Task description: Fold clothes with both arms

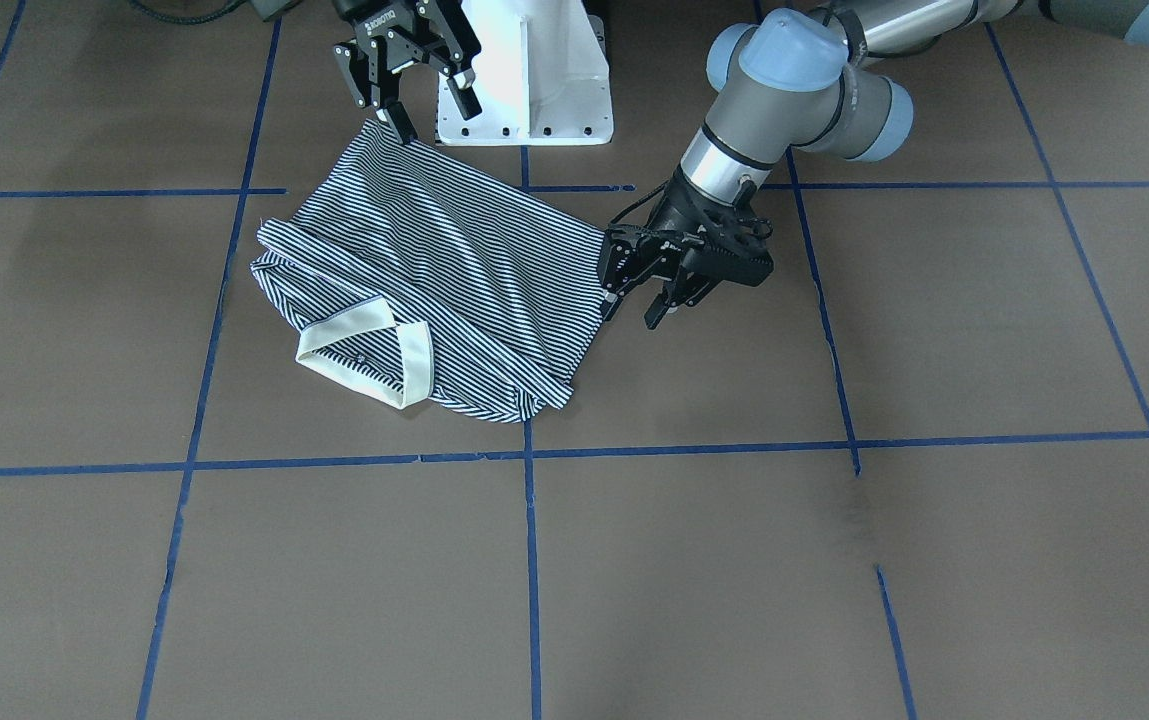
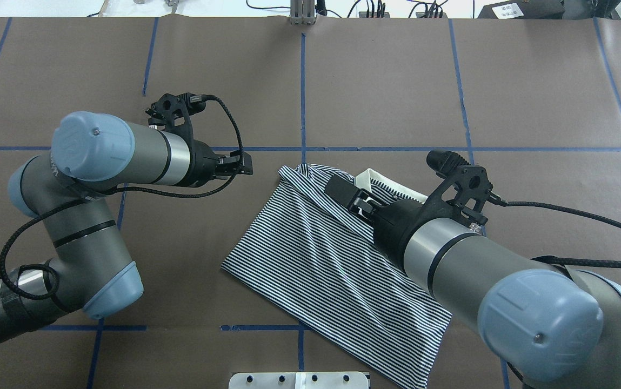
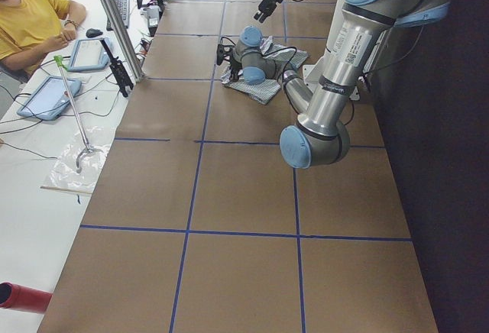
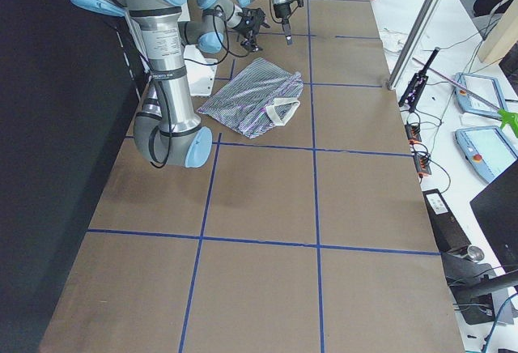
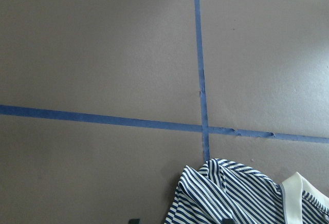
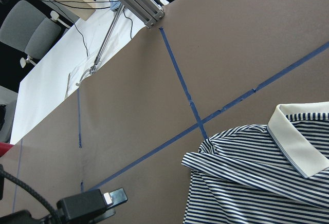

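My left gripper (image 1: 632,312) hangs spread and empty, just beside the edge of the shirt (image 1: 454,260). My right gripper (image 1: 434,115) is spread too, high above the shirt's collar side. The shirt lies on the table (image 1: 834,580), collar (image 1: 414,352) away from the robot.

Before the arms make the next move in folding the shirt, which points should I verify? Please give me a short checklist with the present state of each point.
1. The left tool is open: ok, its fingers are apart, close beside the edge of the polo shirt.
2. The right tool is open: ok, its fingers are spread high above the shirt's collar side.
3. The right tool is free of the cloth: ok, its fingers are well above the shirt.
4. The shirt lies flat: not ok; it is bunched and creased beside the collar.
5. The whole shirt is on the table: ok.
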Controlling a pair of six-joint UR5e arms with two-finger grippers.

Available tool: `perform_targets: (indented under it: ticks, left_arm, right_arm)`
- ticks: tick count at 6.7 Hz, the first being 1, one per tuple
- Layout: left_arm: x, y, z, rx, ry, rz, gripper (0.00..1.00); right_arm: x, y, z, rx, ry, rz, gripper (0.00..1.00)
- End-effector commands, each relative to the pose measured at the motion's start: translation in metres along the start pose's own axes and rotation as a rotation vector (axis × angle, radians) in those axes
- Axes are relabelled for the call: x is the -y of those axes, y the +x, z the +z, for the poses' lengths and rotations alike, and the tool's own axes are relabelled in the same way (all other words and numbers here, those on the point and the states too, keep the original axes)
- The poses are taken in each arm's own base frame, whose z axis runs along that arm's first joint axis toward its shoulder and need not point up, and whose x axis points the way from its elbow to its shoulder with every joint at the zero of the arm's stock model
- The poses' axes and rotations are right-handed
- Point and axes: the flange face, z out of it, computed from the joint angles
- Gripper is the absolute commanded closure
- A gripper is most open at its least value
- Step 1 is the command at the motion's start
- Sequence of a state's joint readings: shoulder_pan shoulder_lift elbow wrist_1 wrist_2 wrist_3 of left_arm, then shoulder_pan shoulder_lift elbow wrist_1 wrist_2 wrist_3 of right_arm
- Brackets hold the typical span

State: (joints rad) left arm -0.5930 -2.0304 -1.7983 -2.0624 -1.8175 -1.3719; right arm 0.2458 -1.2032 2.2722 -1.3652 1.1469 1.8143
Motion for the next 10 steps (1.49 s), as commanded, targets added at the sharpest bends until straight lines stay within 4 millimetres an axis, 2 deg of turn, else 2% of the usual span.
perform_targets:
  ticks: [1,2,5,10]
  left_arm:
    - [-0.015,-0.039,0.039,0.120,-0.105,-0.045,0.38]
    - [-0.037,-0.045,0.065,0.144,-0.188,-0.117,0.38]
    - [-0.050,-0.032,0.057,0.141,-0.255,-0.209,0.37]
    - [-0.098,-0.029,0.072,0.174,-0.316,-0.272,0.33]
  right_arm:
    - [0.003,0.003,0.007,-0.014,0.013,-0.005,0.00]
    - [0.005,0.003,0.008,-0.014,0.016,-0.004,0.00]
    - [0.005,0.004,0.008,-0.015,0.018,-0.003,0.00]
    - [0.005,0.010,0.012,-0.029,0.020,-0.008,0.00]
